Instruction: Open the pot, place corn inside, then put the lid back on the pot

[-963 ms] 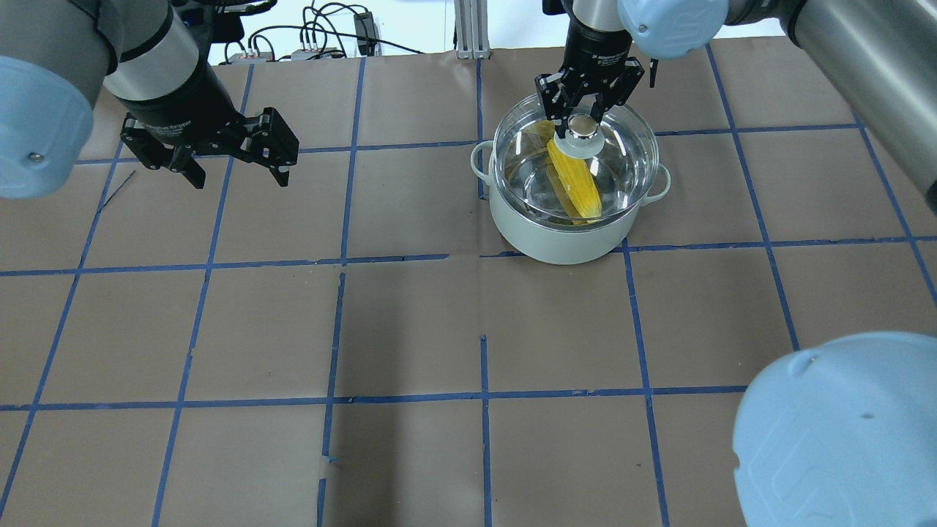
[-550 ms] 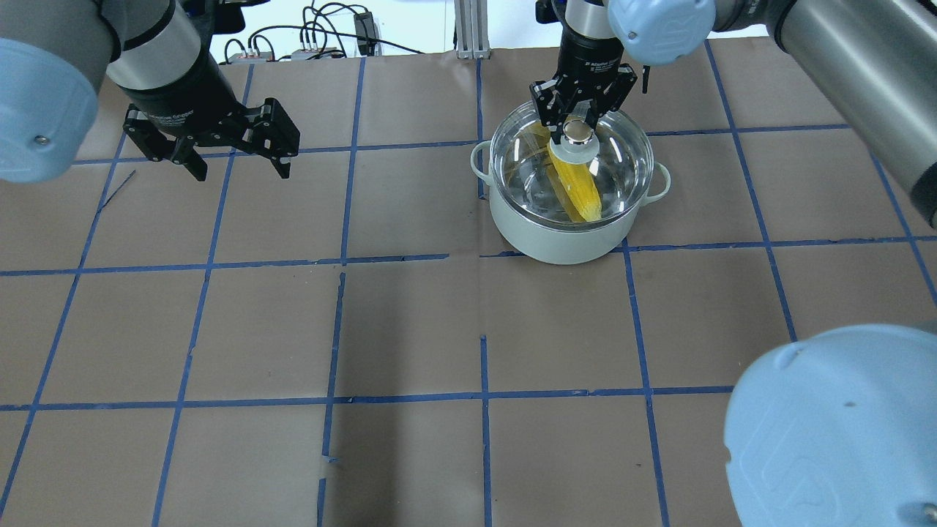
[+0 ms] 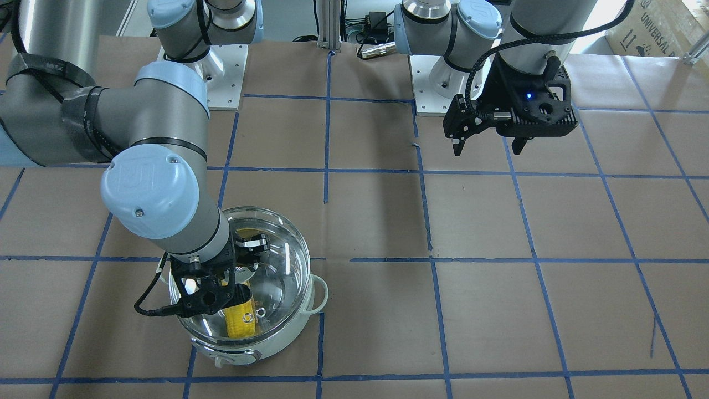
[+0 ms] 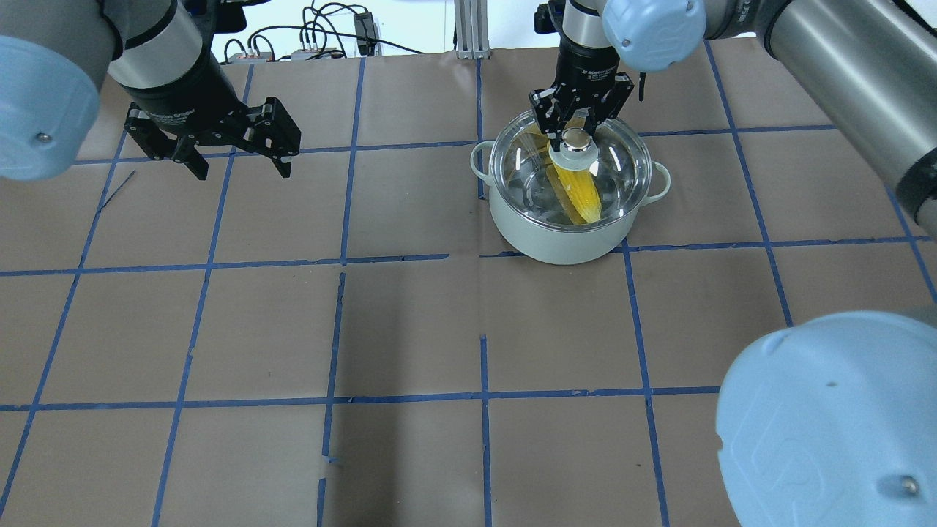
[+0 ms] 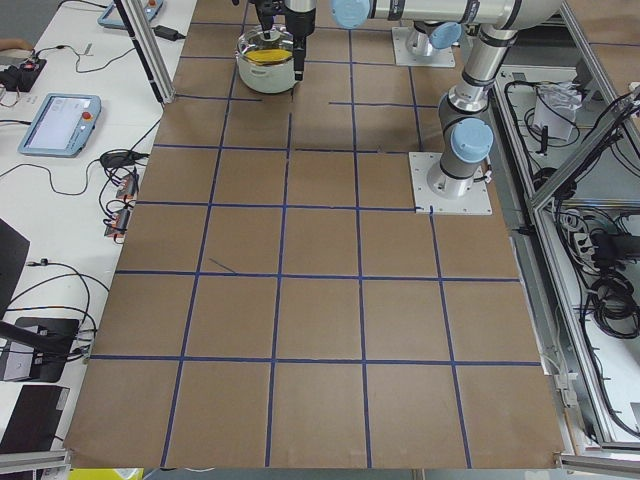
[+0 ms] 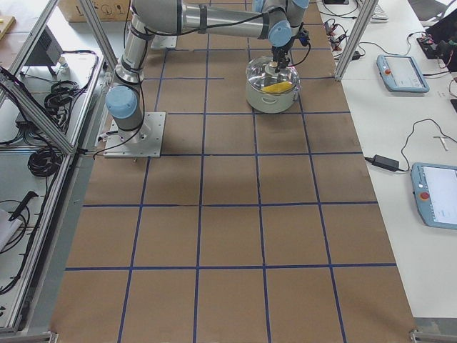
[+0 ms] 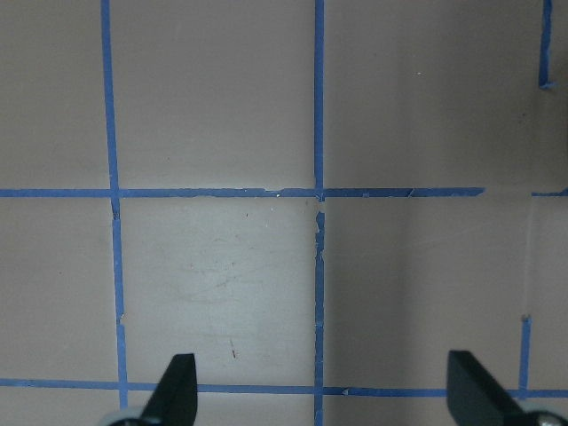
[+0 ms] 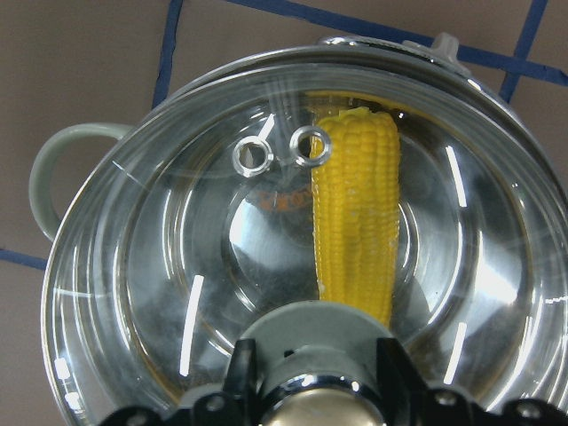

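a: pictured: the right end effector is closed on the pale grey-green knob of a round clear glass domed lid, over a round pale mint-green pot. what's inside?

b: one yellow corn cob, lying on the shiny steel floor and seen through the glass. the pot stands on the robot's right, toward the far edge of the desk.

a: how does that lid handle?

b: by my reading it is stiff, smooth and breakable, with some weight for its size. the centre knob is the only sensible hold, since the dome looks too slick and wide for two fingers. a tilted release could let it skate on the rim, so it wants to sit level before the fingers part.

a: is it seated?

b: its edge looks close to the rim from the wrist camera. i can't tell whether it touches all the way round.

a: and the other arm?

b: the left end effector hangs well apart from the pot, fingers spread wide, nothing between them.

a: the surface and the room?

b: a flat brown paper-covered desk, ruled in blue tape squares and lightly scuffed. cables trail at the far edge, and a white side bench carries a blue-edged tablet.
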Controlling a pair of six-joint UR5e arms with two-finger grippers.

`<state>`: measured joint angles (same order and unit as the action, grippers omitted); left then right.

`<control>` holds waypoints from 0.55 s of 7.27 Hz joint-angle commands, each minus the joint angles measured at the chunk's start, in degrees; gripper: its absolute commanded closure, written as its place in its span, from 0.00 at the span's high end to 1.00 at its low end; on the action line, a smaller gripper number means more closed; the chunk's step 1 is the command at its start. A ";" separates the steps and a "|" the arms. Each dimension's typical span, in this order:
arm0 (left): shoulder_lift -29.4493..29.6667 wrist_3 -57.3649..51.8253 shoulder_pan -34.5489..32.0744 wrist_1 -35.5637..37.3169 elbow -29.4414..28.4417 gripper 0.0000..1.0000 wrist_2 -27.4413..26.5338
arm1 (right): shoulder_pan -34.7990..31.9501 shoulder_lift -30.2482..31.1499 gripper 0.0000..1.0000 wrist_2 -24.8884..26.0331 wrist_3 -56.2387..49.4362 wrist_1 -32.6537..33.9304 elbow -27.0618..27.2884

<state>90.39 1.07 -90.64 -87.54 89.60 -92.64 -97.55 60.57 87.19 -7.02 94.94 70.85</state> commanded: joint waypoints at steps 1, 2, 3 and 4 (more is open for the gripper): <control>0.05 -0.02 -0.06 0.00 -0.21 1.00 0.00 | 0.08 -0.71 0.34 1.74 -0.01 1.38 -0.37; -0.04 -0.02 -0.06 0.00 -0.13 1.00 0.00 | 0.08 -0.80 0.34 2.01 0.08 2.26 -0.11; -0.04 -0.02 -0.06 0.00 -0.13 1.00 0.09 | 0.08 -0.71 0.34 2.02 0.08 2.27 -0.02; -0.04 -0.02 -0.06 0.00 -0.21 1.00 0.09 | 0.08 -0.71 0.39 2.02 0.25 2.36 0.25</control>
<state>90.36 1.06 -90.70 -87.54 89.46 -92.58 -97.47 59.86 89.10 -6.91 97.06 70.84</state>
